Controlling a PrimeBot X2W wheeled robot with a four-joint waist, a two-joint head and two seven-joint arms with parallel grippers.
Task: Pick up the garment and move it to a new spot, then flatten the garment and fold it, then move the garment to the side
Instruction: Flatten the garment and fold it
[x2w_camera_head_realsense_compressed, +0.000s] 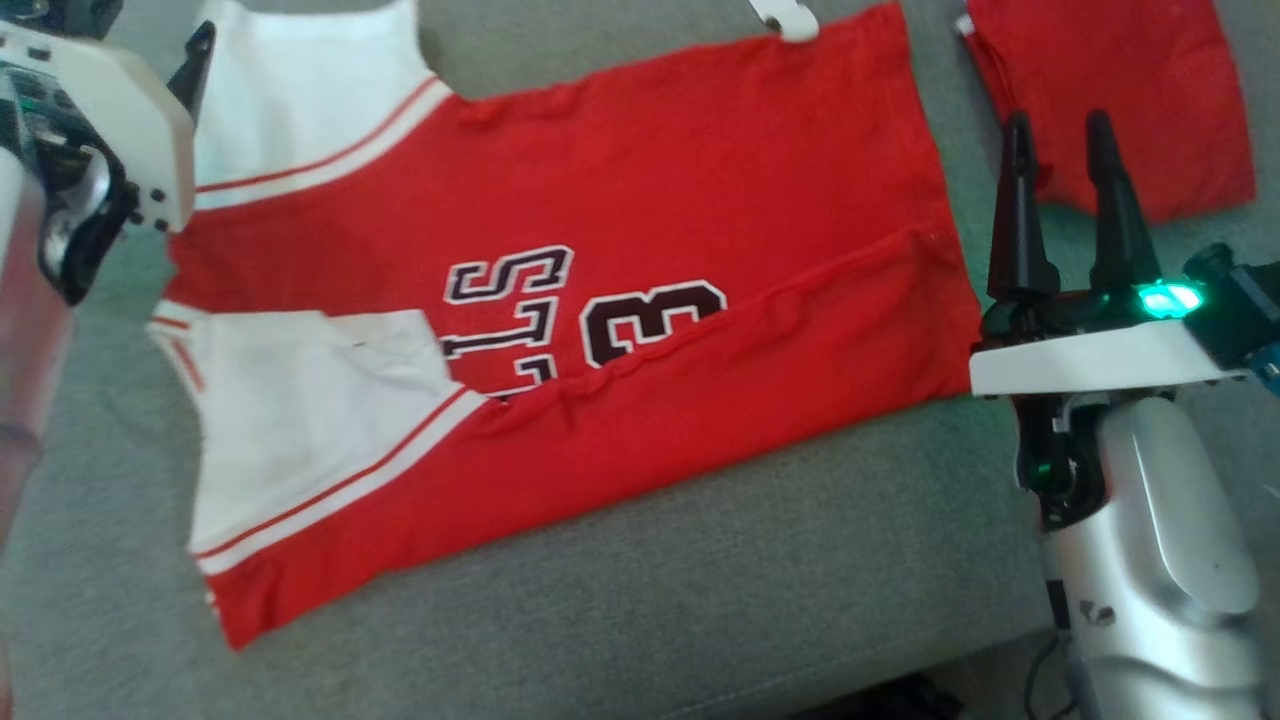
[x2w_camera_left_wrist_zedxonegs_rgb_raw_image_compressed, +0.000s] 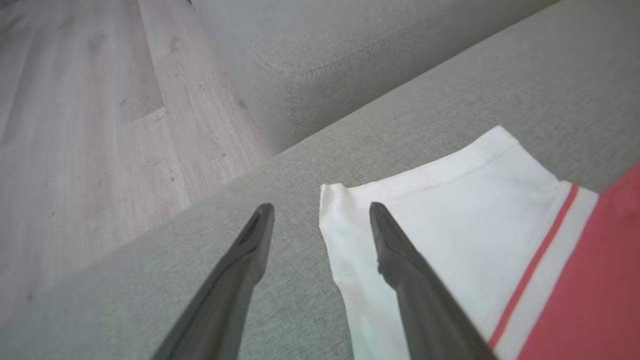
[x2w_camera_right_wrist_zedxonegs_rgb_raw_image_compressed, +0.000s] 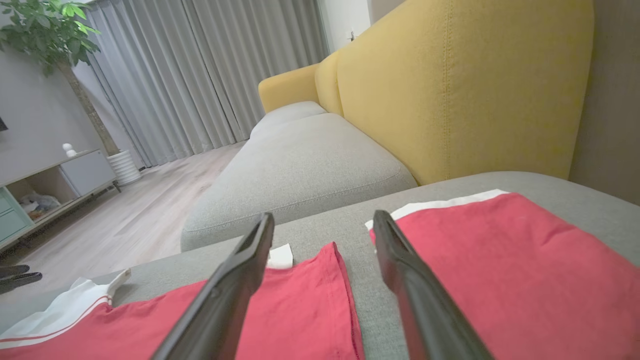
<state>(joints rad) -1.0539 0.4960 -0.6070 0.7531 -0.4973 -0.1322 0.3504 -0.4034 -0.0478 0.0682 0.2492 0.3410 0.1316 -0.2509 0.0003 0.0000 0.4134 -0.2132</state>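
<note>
On the grey fabric sofa seat, between the two grippers, a red sports jersey with white shoulder panels and a visible black 3 lies spread out. Its long axis runs from one gripper to the other, with the white shoulder end towards the left gripper and the straight hem towards the right gripper. The long edge nearer the robot is folded up over the front and covers part of the lettering.

The left gripper's fingers are spread wide and hold nothing. One is over the corner of a white shoulder panel, the other over bare cushion.

The right gripper is also wide apart and empty, just beside the hem. Beyond its fingertips lies a second, smaller red cloth, and a strip of grey seat separates the two fabrics.
</note>
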